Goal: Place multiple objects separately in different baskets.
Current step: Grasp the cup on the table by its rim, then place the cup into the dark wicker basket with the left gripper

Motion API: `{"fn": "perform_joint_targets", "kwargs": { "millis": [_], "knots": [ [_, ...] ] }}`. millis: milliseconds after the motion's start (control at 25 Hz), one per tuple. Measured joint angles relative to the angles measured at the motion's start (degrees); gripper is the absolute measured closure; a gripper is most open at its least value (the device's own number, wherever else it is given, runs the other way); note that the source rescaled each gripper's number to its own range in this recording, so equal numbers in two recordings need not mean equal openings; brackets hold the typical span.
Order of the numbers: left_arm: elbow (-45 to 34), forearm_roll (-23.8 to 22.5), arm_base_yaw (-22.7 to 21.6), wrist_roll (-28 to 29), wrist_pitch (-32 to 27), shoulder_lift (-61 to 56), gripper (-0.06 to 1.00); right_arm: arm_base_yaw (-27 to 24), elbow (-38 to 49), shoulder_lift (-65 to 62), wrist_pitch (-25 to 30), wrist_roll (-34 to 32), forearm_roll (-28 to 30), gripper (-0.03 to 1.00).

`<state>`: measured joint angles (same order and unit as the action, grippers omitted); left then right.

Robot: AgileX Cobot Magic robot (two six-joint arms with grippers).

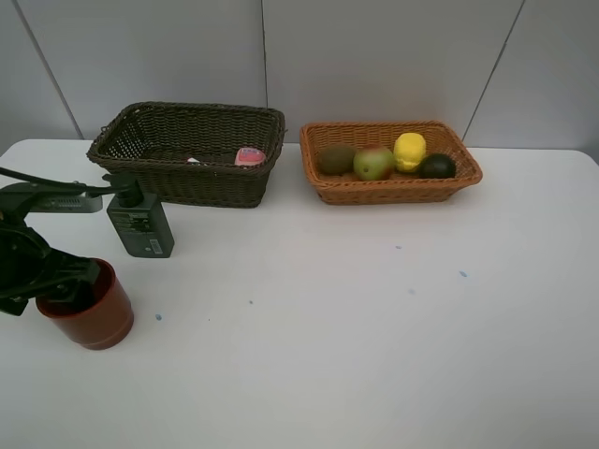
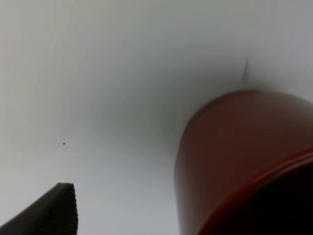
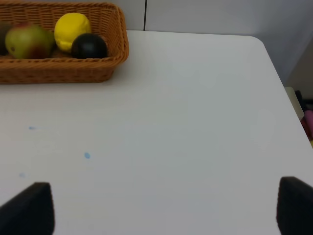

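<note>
Red cup [image 1: 89,309] is standing near the counter's [image 1: 356,309] left edge; the left claw [image 1: 51,281] is straddling its rim, spread wide (apparently for grasping), while the right claw [image 3: 161,205] is hovering spread, empty.

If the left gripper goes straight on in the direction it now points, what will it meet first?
Most likely the red cup. The left gripper, jaws open, already sits at the cup's rim, and the left wrist view shows the cup close ahead beside one finger. Depth is unclear, so contact cannot be confirmed.
</note>
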<state>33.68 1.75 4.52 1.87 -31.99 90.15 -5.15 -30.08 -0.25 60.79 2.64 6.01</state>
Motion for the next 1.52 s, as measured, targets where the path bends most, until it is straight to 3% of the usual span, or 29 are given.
{"fn": "perform_joint_targets", "kwargs": {
  "millis": [80,360,400,440,560,1200,1440,1520],
  "knots": [
    [0.00,0.25,0.00,0.00,0.16,0.00,0.12,0.00,0.00,0.00,0.00,0.00,0.00,-0.03],
    [0.00,0.86,0.00,-0.19,0.52,0.00,0.72,0.00,0.00,0.00,0.00,0.00,0.00,-0.03],
    [0.00,0.86,0.00,-0.19,0.52,0.00,0.72,0.00,0.00,0.00,0.00,0.00,0.00,-0.03],
    [0.00,0.90,0.00,-0.19,0.64,0.00,0.83,0.00,0.00,0.00,0.00,0.00,0.00,-0.03],
    [0.00,0.96,0.00,-0.20,0.74,0.00,0.94,0.00,0.00,0.00,0.00,0.00,0.00,-0.03],
    [0.00,1.13,0.00,-0.20,0.30,-1.34,0.94,0.00,0.00,0.00,0.00,0.00,0.00,-0.03],
    [2.72,2.19,0.00,-0.20,-6.74,-7.87,0.94,0.00,0.00,0.00,0.00,0.00,0.00,-0.03],
    [6.83,2.58,0.00,-0.20,-12.92,-13.06,0.94,0.00,0.00,0.00,0.00,0.00,0.00,-0.03]
  ]
}}
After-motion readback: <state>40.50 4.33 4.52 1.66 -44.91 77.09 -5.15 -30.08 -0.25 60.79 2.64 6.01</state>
